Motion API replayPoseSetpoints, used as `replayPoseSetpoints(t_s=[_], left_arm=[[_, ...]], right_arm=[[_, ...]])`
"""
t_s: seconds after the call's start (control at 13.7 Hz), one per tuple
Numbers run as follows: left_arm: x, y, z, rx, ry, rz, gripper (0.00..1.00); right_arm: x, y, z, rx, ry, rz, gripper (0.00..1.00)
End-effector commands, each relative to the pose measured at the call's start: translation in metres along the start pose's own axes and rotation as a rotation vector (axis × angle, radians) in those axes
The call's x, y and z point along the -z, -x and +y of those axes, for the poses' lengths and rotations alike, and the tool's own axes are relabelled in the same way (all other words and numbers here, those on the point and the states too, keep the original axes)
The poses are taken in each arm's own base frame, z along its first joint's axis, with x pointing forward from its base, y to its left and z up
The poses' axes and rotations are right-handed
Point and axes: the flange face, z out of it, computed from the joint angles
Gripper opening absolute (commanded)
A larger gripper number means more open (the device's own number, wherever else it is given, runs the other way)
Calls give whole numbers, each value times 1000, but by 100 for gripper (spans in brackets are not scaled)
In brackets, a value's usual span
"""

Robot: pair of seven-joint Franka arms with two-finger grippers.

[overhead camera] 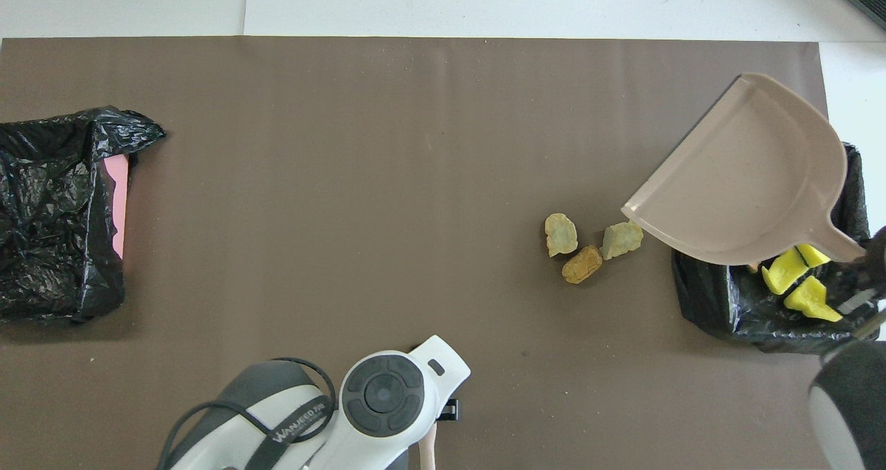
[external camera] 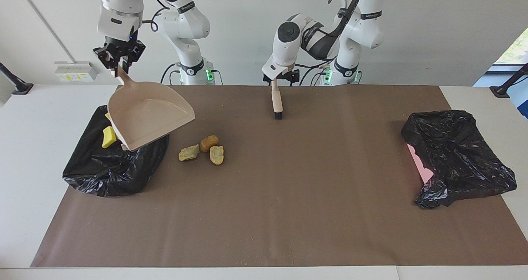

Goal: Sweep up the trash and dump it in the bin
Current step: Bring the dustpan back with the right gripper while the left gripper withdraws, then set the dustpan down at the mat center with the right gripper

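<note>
My right gripper [external camera: 119,64] is shut on the handle of the pale pinkish-beige dustpan [external camera: 150,116]. It holds the pan tilted, handle up and lip down, over the black-bagged bin [external camera: 111,168] at the right arm's end of the table. The pan looks empty [overhead camera: 751,172]. Yellow chunks of trash [overhead camera: 783,276] lie in that bin. Three tan and orange-brown chunks [external camera: 209,143] lie on the brown mat beside the bin [overhead camera: 581,264]. My left gripper [external camera: 276,81] is open above a wooden brush [external camera: 276,102], bristles on the mat near the robots' edge.
A second bin [external camera: 458,156] lined with a black bag, pink showing at its side, stands at the left arm's end of the table. The brown mat [external camera: 288,197] covers most of the white table. Fine crumbs dot the mat.
</note>
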Motion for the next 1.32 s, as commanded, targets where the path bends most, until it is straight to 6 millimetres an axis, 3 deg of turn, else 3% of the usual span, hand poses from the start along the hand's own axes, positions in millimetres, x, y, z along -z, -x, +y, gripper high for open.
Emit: replayPoseSetpoints(t_s=[0.0,0.07,0.37,0.51,0.73,1.03,1.17,1.24], left_arm=[[83,-60,-57,-34,26,109,100],[112,-78,-79,-44,16,143,100],[195,-127,-142,-86,-57,244,100],[237,-135,-174,-89,-62,293,100],[293,-125,-228,-73,-64,342,100],[305,-117,-283,-174,-92,278,100],[304,-117,-297,-172,-88,259,100],[306,-115,-301,-164,-87,243,100]], right_arm=[[-10,-64,-20,-202,-107,31,0],[-15,-89,-32,-241,-120,27,0],[-36,-192,-89,-440,-181,54,0],[-50,-237,-115,-560,-252,89,0],[-61,-292,-167,-682,-370,92,0],[-87,-339,-253,-758,-423,102,0],[-101,-349,-275,-763,-439,108,0],[-99,-350,-274,-766,-449,117,0]])
